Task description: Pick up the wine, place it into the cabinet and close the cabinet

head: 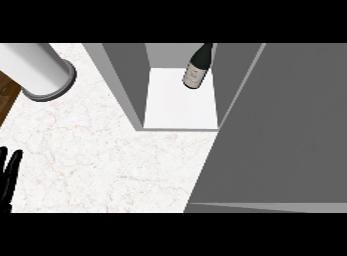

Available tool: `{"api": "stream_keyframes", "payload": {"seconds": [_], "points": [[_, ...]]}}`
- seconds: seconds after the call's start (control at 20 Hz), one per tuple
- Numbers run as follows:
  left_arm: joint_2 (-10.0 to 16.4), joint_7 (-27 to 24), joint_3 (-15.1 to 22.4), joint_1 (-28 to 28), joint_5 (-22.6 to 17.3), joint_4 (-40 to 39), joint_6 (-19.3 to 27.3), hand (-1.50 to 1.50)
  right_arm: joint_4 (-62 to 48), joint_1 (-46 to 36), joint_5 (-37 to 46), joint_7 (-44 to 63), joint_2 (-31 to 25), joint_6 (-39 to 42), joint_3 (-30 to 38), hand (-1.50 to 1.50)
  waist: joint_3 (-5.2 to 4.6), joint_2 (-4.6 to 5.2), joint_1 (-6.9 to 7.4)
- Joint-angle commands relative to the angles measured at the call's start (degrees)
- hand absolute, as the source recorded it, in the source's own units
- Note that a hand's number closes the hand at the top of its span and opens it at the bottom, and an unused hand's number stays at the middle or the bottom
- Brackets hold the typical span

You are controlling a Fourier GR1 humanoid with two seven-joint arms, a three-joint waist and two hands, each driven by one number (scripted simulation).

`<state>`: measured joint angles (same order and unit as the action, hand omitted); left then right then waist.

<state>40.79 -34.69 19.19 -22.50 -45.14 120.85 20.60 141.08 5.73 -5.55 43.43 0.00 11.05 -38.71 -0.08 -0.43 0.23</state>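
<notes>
Resting at the lower left edge, the left hand (pixel 0 175) shows straight, open fingers holding nothing. Up and right of it, the wine bottle (pixel 196 70) stands upright inside the cabinet (pixel 180 107). Its open door (pixel 294 125) hangs well apart at right, probably nearer the unseen right hand.

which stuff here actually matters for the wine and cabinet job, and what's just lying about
Part of the job:
- wine bottle, already inside the cabinet
- cabinet
- cabinet door, open
- left robot hand, open, resting at the lower left edge

Just lying about:
- white cylinder, on the counter at far left
</notes>
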Motion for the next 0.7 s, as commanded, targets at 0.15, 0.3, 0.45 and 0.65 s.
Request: {"api": "stream_keyframes", "payload": {"seconds": [0.15,0.3,0.45,0.65], "points": [[3.4,0.3,-8.7,-3.5,-4.2,-2.3,-7.4,-1.5,5.2,-3.8,8.2,2.0,0.0,-10.2,-15.5,1.5,-0.08,-0.22,0.11],[4.9,3.7,-11.3,-0.7,-7.3,-3.6,-10.0,-1.5,1.9,-7.5,8.2,0.6,-0.1,-14.1,-15.8,1.5,-0.11,0.03,-0.13],[2.7,0.3,-10.4,-3.2,-5.2,-6.1,-11.5,-1.5,2.6,-5.0,12.4,-0.4,-0.2,-15.4,-19.4,1.5,-0.17,-0.37,-0.46],[4.7,4.6,-12.6,-1.8,-6.8,-1.2,-8.9,-1.5,-2.2,-12.7,13.9,-2.2,-0.2,-20.3,-19.1,1.5,-0.13,-0.26,0.37]]}}
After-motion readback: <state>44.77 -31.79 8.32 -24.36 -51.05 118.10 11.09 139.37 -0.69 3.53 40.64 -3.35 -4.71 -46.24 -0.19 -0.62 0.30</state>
